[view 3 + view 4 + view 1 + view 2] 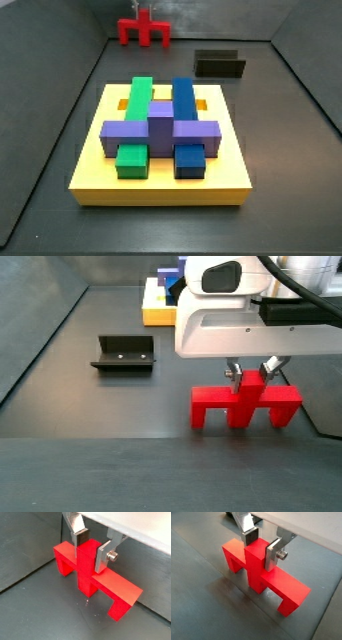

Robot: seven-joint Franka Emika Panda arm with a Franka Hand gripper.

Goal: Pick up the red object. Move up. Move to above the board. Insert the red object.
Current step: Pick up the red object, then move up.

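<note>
The bright red blocky piece [93, 574], a bar with two legs and an upright stem, is being gripped by the pincer [91, 549], whose flat silver fingers [102, 556] are being pressed against both sides of the stem in both wrist views [260, 548]. The piece's legs are seen resting on the dark grey table [40, 607]. In a side view the red piece [245, 403] is being held under the white pincer body, with the pincer [251, 372] clamped on its stem. The dark L-shaped fixture [123, 352] is being shown well apart from the red piece, off to one side. The large flat yellow slotted board [100, 170], loaded with green [136, 110], blue [185, 110] and purple [160, 128] blocks, is lying far from the red piece [143, 30], which is standing at the table's far end with the fixture [221, 64] between them and off to the side.
</note>
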